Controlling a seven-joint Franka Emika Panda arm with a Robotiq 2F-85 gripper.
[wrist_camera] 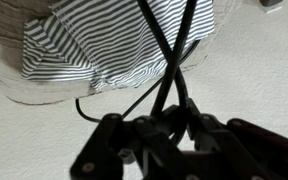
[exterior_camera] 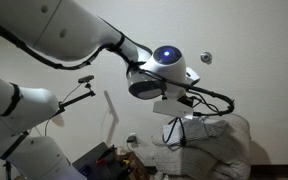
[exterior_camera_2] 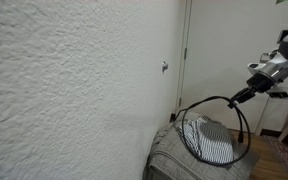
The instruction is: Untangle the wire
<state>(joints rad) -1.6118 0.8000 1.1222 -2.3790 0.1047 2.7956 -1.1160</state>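
Observation:
My gripper [wrist_camera: 182, 122] is shut on the wire [wrist_camera: 170, 62], a thin black cable. Two strands of it cross just beyond the fingers and run up over the striped cloth [wrist_camera: 94, 45]. A thinner strand trails off to the left over the pale surface. In an exterior view the gripper [exterior_camera_2: 246, 95] hangs above the cloth [exterior_camera_2: 212, 143], and the wire [exterior_camera_2: 206, 101] makes a wide loop down to it. In an exterior view the gripper [exterior_camera: 179, 103] holds wire [exterior_camera: 227, 99] above a white heap [exterior_camera: 219, 140].
The cloth lies on a grey padded blanket [exterior_camera_2: 179, 160] against the textured wall. A small knob [exterior_camera_2: 164, 67] sticks out of the wall, beside a door frame [exterior_camera_2: 184, 50]. A stiff black rod with a small camera [exterior_camera: 79, 92] stands near the arm, above floor clutter [exterior_camera: 109, 160].

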